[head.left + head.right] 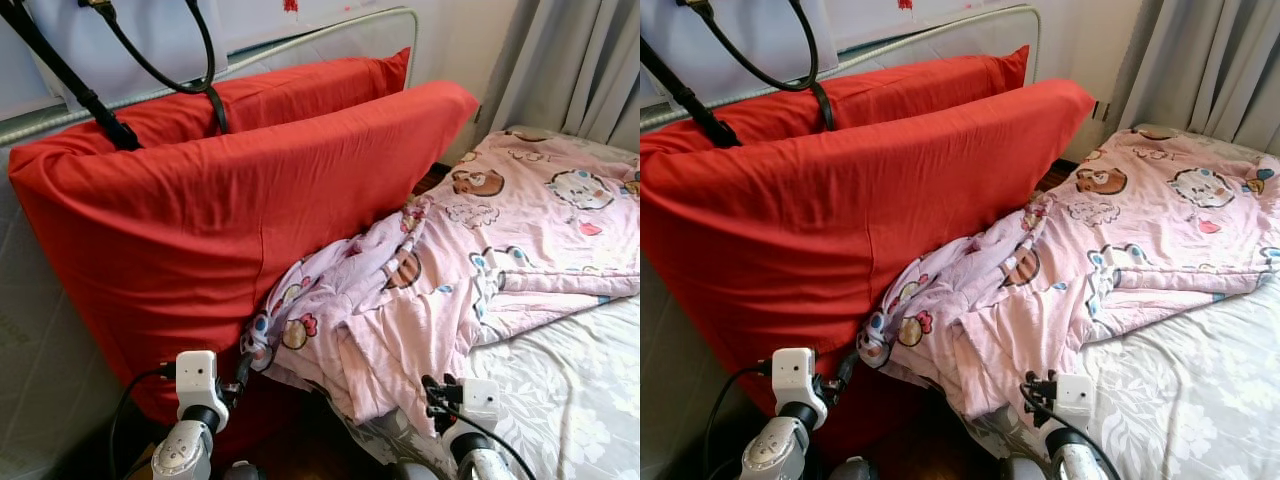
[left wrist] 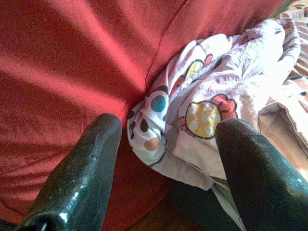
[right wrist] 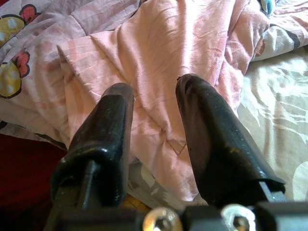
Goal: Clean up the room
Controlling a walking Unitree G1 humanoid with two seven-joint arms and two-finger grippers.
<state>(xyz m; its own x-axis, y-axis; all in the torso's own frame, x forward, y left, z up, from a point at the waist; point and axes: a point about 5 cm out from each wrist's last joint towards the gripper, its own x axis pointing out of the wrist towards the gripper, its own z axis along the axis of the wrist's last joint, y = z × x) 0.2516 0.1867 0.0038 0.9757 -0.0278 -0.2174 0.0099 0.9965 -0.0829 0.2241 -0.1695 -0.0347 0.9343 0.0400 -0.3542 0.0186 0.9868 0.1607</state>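
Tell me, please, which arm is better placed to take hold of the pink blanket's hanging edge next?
Probably the right. The right gripper is open with its fingers over the pink blanket edge at the mattress corner. The left gripper, also open, points at the bunched corner against the red pillow.

You're looking at two silver metal arms, the left arm (image 1: 183,450) and the right arm (image 1: 478,462), each topped by a boxy white plastic wrist housing with thin black cables looping out of its side. Your left gripper (image 2: 166,139) has two long, glossy black fingers (image 2: 79,183) with a faintly speckled, rounded surface. Your right gripper (image 3: 154,91) has the same smooth black fingers (image 3: 103,144), with shiny silver screw heads at their base.
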